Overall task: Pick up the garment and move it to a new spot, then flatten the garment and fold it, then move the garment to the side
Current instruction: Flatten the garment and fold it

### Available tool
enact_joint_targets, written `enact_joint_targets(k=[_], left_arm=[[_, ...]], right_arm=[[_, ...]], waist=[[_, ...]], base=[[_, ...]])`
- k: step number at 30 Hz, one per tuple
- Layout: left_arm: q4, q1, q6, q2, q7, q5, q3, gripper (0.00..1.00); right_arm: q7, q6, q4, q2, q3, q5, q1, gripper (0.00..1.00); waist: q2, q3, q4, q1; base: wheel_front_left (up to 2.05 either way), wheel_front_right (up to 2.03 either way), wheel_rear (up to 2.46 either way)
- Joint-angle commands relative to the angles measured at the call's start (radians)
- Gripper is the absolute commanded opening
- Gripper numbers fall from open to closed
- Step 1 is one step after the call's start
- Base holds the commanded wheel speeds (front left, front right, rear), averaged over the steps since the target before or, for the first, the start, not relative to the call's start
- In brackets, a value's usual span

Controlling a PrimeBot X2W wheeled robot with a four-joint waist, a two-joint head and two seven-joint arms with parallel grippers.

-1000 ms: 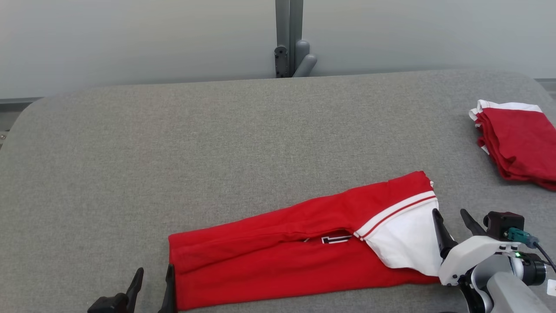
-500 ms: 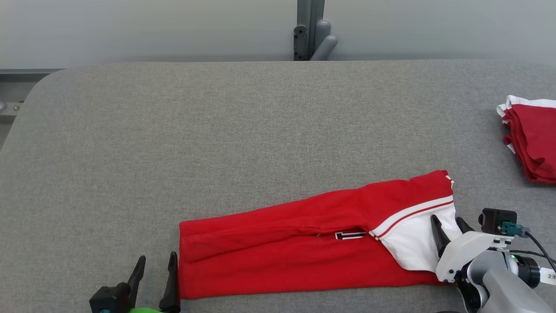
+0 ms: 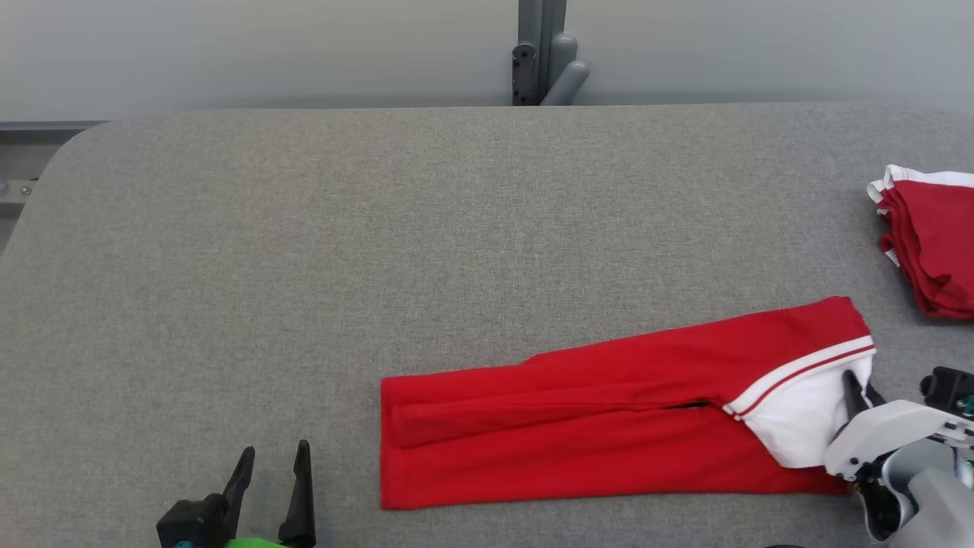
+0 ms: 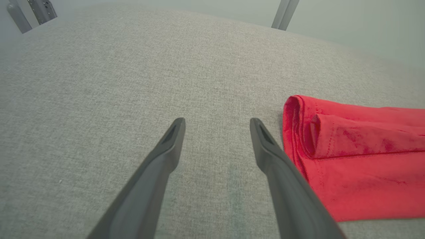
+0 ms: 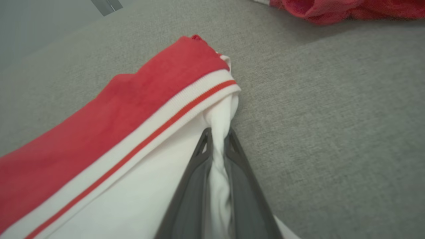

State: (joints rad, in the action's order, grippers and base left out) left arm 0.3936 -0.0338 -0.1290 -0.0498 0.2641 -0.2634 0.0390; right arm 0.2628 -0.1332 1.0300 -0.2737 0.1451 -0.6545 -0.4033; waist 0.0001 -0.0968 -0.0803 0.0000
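Grey fabric surface (image 3: 304,251), bare for most of the area around the garment (image 3: 601,434). Far behind the garment, at the surface's back edge, one grey post (image 3: 542,46) against a pale wall. Up and right of the garment's sleeve end, well apart from it, one folded red pile (image 3: 932,243) with white trim, cut off by the frame edge.

The garment lies flat on the surface as a long, folded red strip. Its hem end points left and its white sleeve (image 3: 799,418) with striped red-and-white trim is at the right end. Layered folds show at the hem end in the left wrist view. No lettering is readable.

The right tool (image 3: 858,387) is at the garment's right end, on the sleeve just under the striped trim. In the right wrist view its fingers are pinched narrow, with a bunched ridge of white sleeve cloth squeezed between them, so it is gripping the garment. The left tool (image 3: 275,447) sits left of the garment's hem end, near but apart. Its fingers are spread wide with bare surface between them, and one finger is just beside the folded hem edge without touching it.

Count: two tools, one garment, one other folded pile, one post.
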Motion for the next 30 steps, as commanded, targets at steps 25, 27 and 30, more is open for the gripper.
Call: enact_joint_targets(k=[25,27,30], left_arm=[[0.03,0.02,-0.002,-0.003,-0.001,-0.041,0.102,1.0],[0.031,0.025,-0.002,-0.003,-0.001,-0.042,0.11,1.0],[0.033,0.029,-0.002,-0.003,-0.001,-0.041,0.123,1.0]], right_arm=[[-0.043,0.003,-0.516,0.135,0.382,0.084,0.121,0.0],[-0.048,0.003,-0.519,0.146,0.44,0.069,0.101,0.0],[-0.056,0.003,-0.512,0.158,0.496,0.056,0.084,0.0]], waist=[[-0.0001,0.021,0.006,0.0],[-0.0001,0.018,-0.016,0.0],[-0.0001,0.014,-0.04,0.0]], base=[[0.0,0.0,0.0],[0.0,0.0,0.0],[0.0,0.0,0.0]])
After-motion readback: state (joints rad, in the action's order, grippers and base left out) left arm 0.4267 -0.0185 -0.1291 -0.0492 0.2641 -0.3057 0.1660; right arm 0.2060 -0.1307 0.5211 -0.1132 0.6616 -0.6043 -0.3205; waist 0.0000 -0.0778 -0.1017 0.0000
